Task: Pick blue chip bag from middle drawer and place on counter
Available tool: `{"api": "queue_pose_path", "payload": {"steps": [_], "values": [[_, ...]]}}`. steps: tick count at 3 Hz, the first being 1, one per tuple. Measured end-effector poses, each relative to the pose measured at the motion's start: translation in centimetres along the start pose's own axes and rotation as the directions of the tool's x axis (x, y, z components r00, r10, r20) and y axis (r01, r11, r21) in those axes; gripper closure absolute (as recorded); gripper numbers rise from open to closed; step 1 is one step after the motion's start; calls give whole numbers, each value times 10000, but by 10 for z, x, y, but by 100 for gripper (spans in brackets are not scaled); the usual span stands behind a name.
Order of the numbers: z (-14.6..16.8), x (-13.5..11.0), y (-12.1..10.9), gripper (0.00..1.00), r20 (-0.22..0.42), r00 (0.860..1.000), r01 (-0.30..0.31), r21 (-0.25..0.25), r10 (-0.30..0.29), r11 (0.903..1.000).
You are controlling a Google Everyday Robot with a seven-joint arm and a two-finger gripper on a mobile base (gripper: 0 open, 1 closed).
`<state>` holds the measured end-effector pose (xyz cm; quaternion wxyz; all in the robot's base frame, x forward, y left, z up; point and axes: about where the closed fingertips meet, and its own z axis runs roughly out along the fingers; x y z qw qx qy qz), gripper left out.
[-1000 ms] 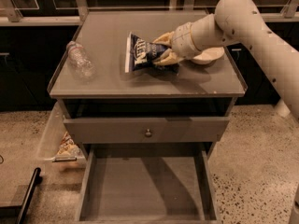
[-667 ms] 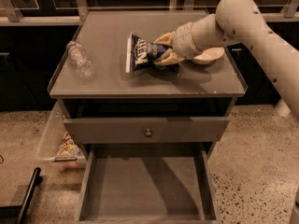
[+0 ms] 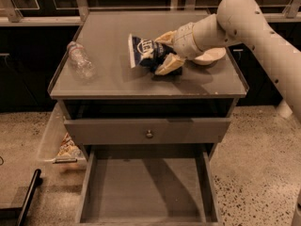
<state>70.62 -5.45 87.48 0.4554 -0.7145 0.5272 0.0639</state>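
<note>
The blue chip bag [image 3: 142, 49] is a crinkled dark-blue foil bag with white lettering, tilted up over the middle of the counter [image 3: 108, 76]. My gripper [image 3: 162, 53] reaches in from the right and is opening at the bag's right end, one tan finger above it and one below. The bag's lower edge sits at or just above the counter top; I cannot tell if it touches. The middle drawer [image 3: 146, 187] stands pulled open at the bottom, its flat grey floor bare.
A clear plastic water bottle [image 3: 80, 60] lies on the counter's left side. A white bowl [image 3: 209, 56] sits behind my wrist at the right. A drawer front with a round knob [image 3: 149, 133] is above the open drawer. A pale snack packet [image 3: 68, 148] lies in a clear bin at the left.
</note>
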Motion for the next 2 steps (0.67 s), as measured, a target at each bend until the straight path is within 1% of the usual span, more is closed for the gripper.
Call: {"api": "queue_pose_path", "payload": {"steps": [1, 2], "values": [[0, 0, 0, 0, 0, 10000, 0, 0, 0, 10000], [0, 0, 0, 0, 1, 10000, 0, -1, 0, 10000]]}}
